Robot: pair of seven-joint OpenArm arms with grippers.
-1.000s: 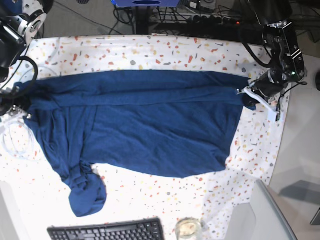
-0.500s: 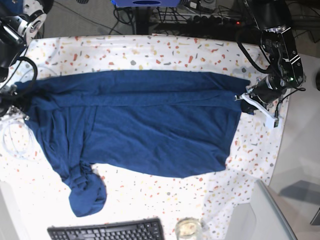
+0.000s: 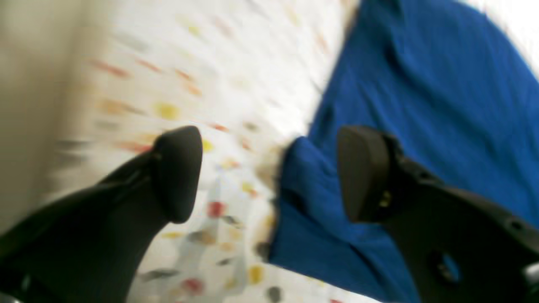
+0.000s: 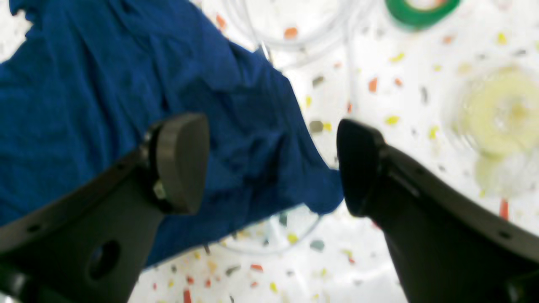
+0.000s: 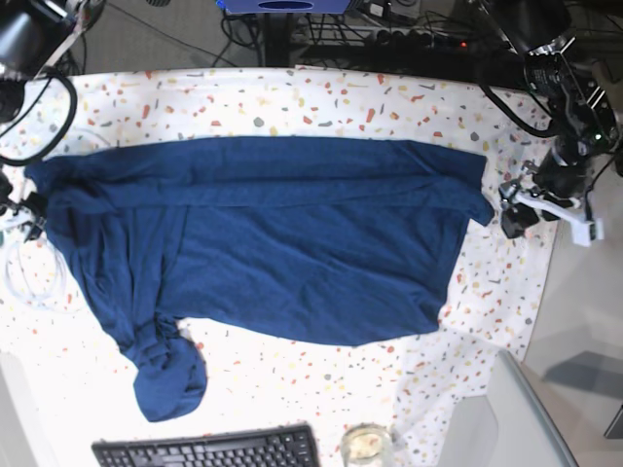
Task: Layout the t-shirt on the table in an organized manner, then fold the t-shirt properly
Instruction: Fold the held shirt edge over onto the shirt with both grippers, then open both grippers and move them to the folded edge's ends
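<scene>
The dark navy t-shirt (image 5: 292, 243) lies spread wide across the speckled table (image 5: 321, 97), its top edge folded over and one sleeve bunched at the lower left (image 5: 170, 375). In the base view my left gripper (image 5: 513, 209) hovers just off the shirt's right top corner. The left wrist view shows it open (image 3: 269, 174), with that corner of the t-shirt (image 3: 421, 105) lying loose below the jaws. My right gripper (image 4: 269, 166) is open too, above the t-shirt's (image 4: 84, 84) left corner, and holds nothing. It is barely visible at the base view's left edge (image 5: 15, 206).
A coil of clear tubing (image 5: 29, 277) lies at the table's left edge. A green tape roll (image 4: 421, 8) and a yellowish roll (image 4: 501, 113) sit near it. A keyboard (image 5: 204, 449) and a glass jar (image 5: 365, 443) are at the front. Plain grey surface (image 5: 584, 321) borders the right.
Both grippers went from shut on the shirt's top corners to open, releasing the fabric. The left gripper drew off to the right; the corners now rest on the table.
</scene>
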